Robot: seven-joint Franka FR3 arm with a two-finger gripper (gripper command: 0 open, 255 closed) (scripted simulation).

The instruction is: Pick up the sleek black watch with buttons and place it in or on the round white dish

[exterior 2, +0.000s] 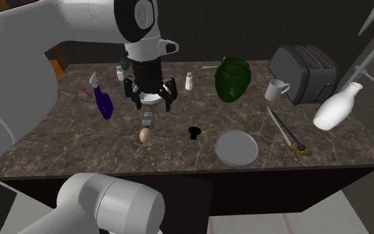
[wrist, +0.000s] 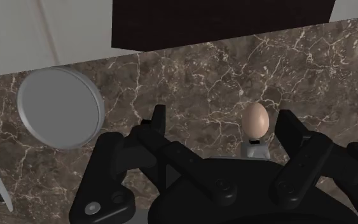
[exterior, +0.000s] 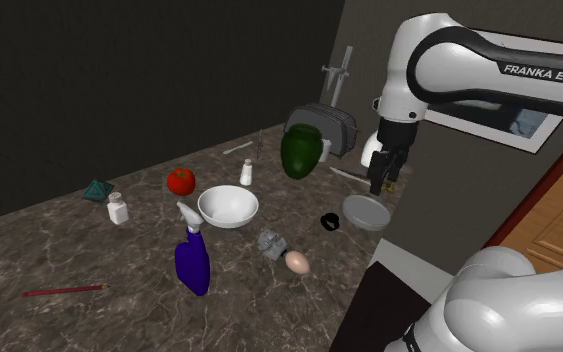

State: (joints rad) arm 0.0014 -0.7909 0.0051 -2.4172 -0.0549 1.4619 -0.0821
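Beside the round pale-grey dish [exterior: 366,211] on the dark marbled tabletop [exterior: 119,260], the small black looped watch [exterior: 329,221] is lying; likely light and slick, best pinched across its band. The black claw [wrist: 222,121] is hovering spread apart, empty.

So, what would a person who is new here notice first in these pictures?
First, the white arm, its open black claw hanging over the dark veined counter. Then the colours: a green pepper by the toaster, a red tomato left of the bowl and a blue spray bottle in front of it, in the shoulder view. The small black watch lies beside the grey plate.
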